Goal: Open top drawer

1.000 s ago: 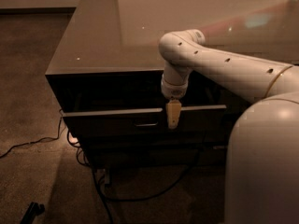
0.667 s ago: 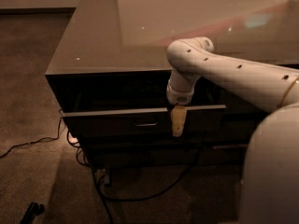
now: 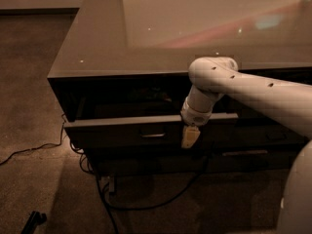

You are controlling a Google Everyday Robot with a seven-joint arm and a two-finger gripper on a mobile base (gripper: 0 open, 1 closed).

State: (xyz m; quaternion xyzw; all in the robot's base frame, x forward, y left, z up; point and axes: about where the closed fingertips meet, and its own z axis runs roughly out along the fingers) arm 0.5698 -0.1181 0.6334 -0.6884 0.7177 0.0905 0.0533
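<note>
The top drawer (image 3: 122, 131) is a wide dark grey drawer under the glossy cabinet top. It stands pulled out a little, its top edge catching light, with a dark gap above it. A small rectangular pull handle (image 3: 153, 135) sits at the centre of its front. My gripper (image 3: 189, 137) hangs from the white arm, pointing down, right in front of the drawer panel just to the right of the handle. It holds nothing that I can see.
The cabinet top (image 3: 161, 28) is broad and reflective. A lower drawer with a handle (image 3: 243, 153) lies to the right. Black cables (image 3: 105, 189) trail on the carpet under and left of the cabinet. A dark object (image 3: 34, 222) lies at bottom left.
The arm and gripper have shifted to the right along the drawer front. The drawer stands slightly further open than before.
</note>
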